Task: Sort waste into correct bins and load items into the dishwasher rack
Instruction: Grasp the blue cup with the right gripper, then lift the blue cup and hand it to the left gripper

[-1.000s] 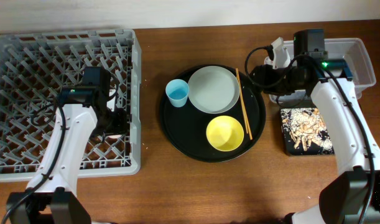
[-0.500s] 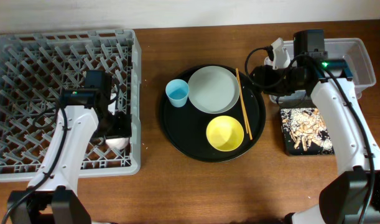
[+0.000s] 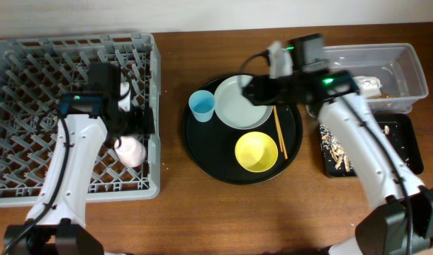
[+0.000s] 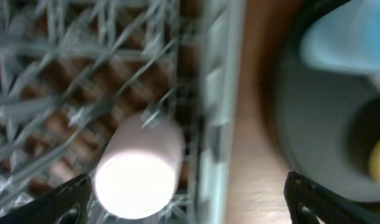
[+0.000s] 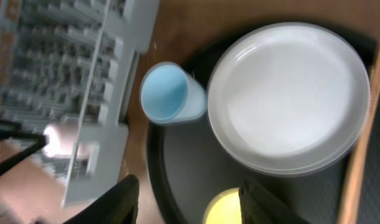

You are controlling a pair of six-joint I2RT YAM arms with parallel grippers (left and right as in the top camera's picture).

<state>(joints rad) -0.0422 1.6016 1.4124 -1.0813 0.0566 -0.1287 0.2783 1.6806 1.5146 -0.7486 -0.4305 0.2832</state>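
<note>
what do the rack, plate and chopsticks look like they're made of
Rack: grey moulded plastic, matte, judging by its uniform lattice and pegs. Plate: smooth, pale, with soft sheen, ceramic or melamine; can't tell which. Chopsticks: thin, tan, matte, probably wood or bamboo.

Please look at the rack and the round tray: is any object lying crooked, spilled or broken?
The pink cup in the dishwasher rack, close to its right wall, appears tilted on the pegs rather than standing straight up or straight down. The left wrist view is blurred, so I cannot be sure. Nothing else stands out.
</note>
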